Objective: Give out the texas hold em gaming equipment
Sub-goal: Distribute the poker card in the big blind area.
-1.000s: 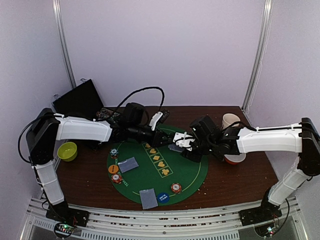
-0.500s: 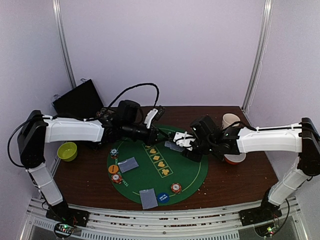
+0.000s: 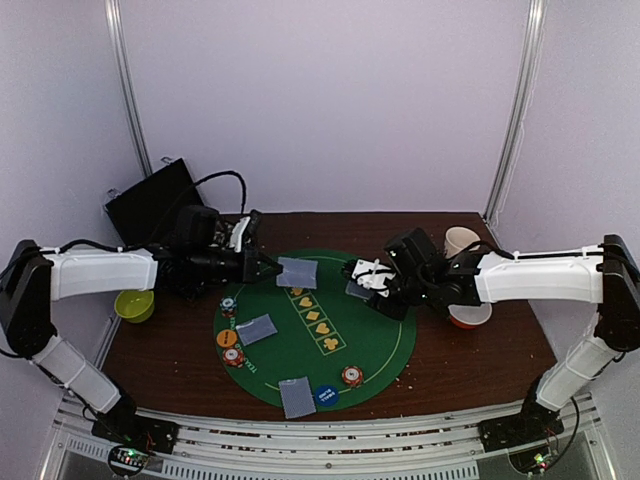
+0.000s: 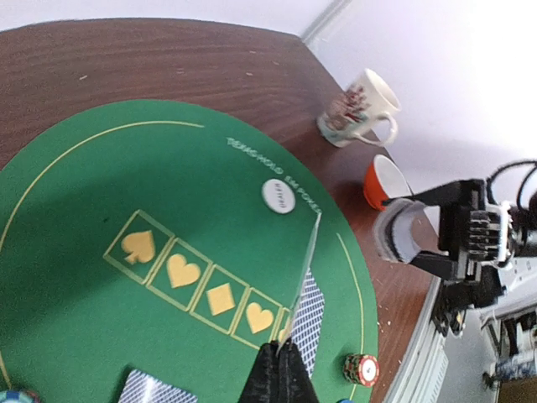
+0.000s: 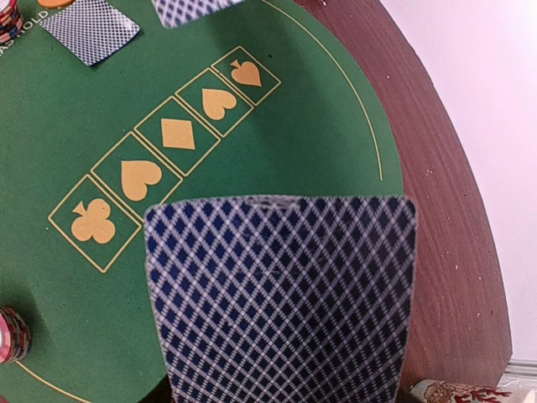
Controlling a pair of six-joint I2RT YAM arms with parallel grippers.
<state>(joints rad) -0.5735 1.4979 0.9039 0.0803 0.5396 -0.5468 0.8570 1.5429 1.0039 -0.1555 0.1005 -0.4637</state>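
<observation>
Step in hand: you appear to be dealing one card from the deck (image 5: 281,294) to a seat on the green mat (image 3: 372,345); dealt cards (image 3: 258,328) already lie at the mat's left and near edges, each beside a chip stack (image 3: 351,376).
Left claw (image 3: 266,268): pinched together on the single card (image 3: 298,272) by one edge; the card hangs roughly flat over the mat's far-left part and looks clear of the felt.
Right claw (image 3: 363,279): clamped on the deck, backs up, over the mat's far-right part; its fingers are hidden behind the cards in the wrist view.
Doing it well: carry the card low and level to a seat without cards; set it on the felt before you part the claw, so it does not flutter; keep it off the suit boxes and the dealer disc (image 4: 278,196).
Left arm pose: forearm nearly level above the desk (image 3: 480,350), reaching in from the left, claw pointing right.
Right arm pose: reaching in from the right, wrist tipped down; the two claws are near but apart.
Watch: the mug (image 4: 357,109) and bowl (image 4: 382,180) sit just beside the right forearm.
</observation>
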